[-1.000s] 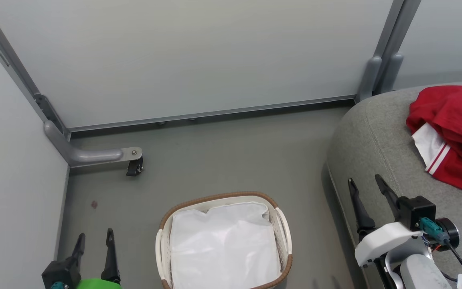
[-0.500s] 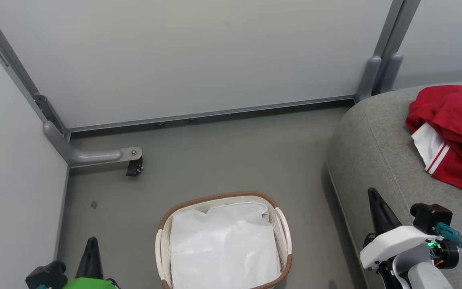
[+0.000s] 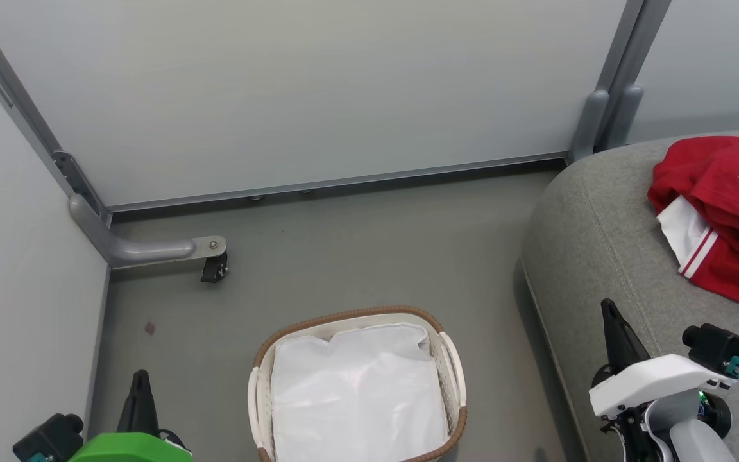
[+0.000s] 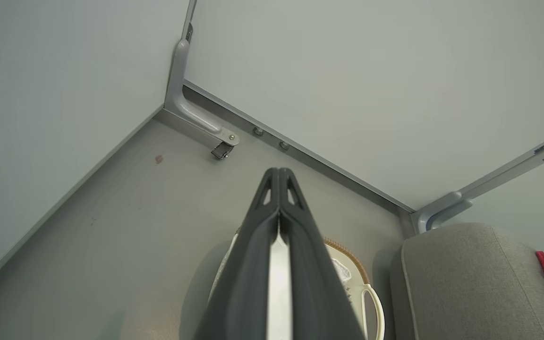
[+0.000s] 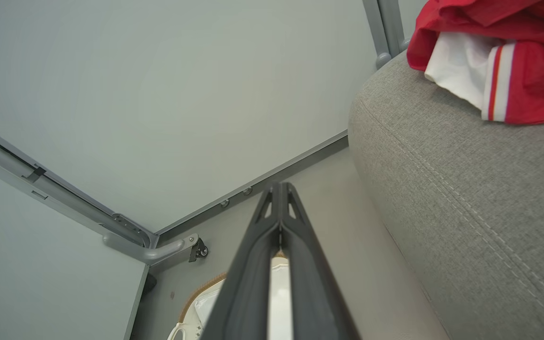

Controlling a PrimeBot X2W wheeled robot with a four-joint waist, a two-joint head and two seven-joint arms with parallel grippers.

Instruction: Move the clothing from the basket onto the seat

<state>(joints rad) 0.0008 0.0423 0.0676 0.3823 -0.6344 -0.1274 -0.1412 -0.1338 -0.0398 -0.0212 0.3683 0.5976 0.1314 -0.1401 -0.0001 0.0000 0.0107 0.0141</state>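
Since clothing (image 3: 722, 212) lies on the seat (image 3: 600, 256) and the basket (image 3: 344, 316) holds only its liner (image 3: 356, 391), work looks done. Left gripper (image 3: 140, 380) and right gripper (image 3: 610, 314) rest pinched together, empty.

head: high, looking down | wrists: lower, along fingers (image 4: 253, 264), toward wall (image 4: 347, 71) | shared: basket (image 3: 356, 317), seat (image 3: 600, 224)

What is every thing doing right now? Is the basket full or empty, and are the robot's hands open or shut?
clothing, lying crumpled on the seat.
basket, upright on the floor, no clothing inside, just its white liner.
seat, bearing the clothing.
left gripper, shut, holding nothing.
right gripper, shut, holding nothing.
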